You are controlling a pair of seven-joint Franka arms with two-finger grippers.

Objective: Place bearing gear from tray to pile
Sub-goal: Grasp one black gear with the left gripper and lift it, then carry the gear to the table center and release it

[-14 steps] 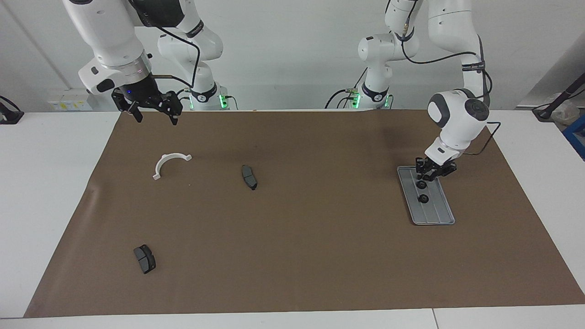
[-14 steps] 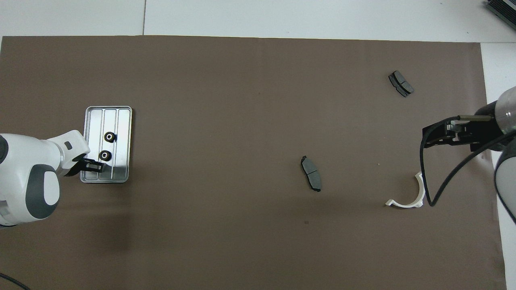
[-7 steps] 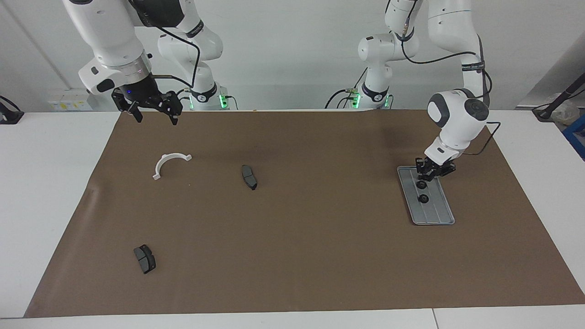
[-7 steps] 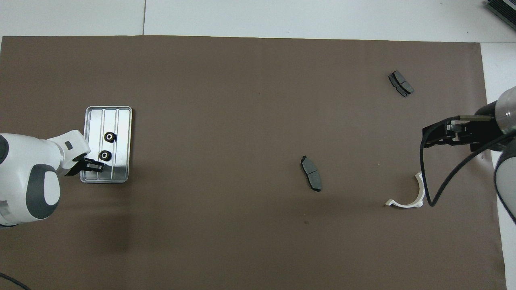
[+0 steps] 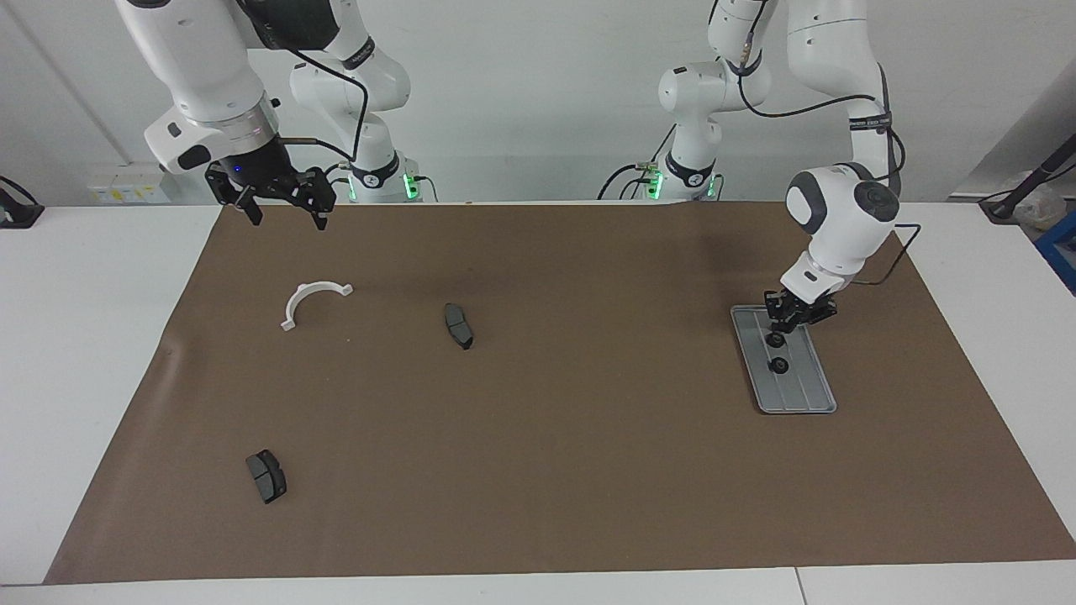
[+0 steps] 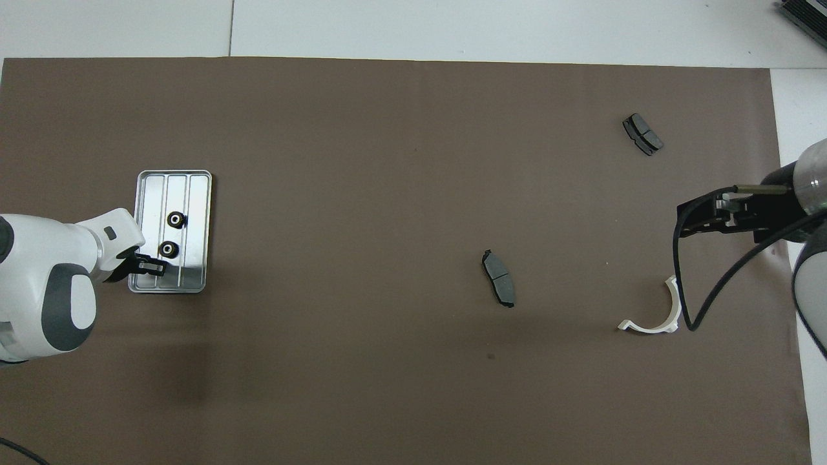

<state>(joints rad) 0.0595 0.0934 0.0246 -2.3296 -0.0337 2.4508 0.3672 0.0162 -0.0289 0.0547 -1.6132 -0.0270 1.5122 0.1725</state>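
Observation:
The grey-blue tray [image 5: 803, 395] lies toward the left arm's end of the table and also shows in the overhead view [image 6: 197, 194]. Two black bearing gears lie in it: one nearer the robots [image 5: 774, 340] [image 6: 168, 248], one farther [image 5: 779, 365] [image 6: 175, 221]. My left gripper [image 5: 782, 326] [image 6: 154, 263] hangs mostly closed just above the tray's nearer end, beside the nearer gear. The pile is a white half-ring bracket [image 5: 313, 294] [image 6: 672, 303] and two dark brake pads [image 5: 459, 326] [image 5: 266, 476]. My right gripper [image 5: 287, 220] [image 6: 691, 219] waits open and empty, raised over the mat near the bracket.
A brown mat [image 5: 588, 437] covers the table's middle. The brake pads also show in the overhead view, one mid-table [image 6: 498, 278], one farther from the robots [image 6: 642, 134]. A black cable [image 6: 711, 297] hangs from the right arm over the bracket.
My left gripper has closed further over the tray's nearer end. The gears, the pile and the right arm have not moved.

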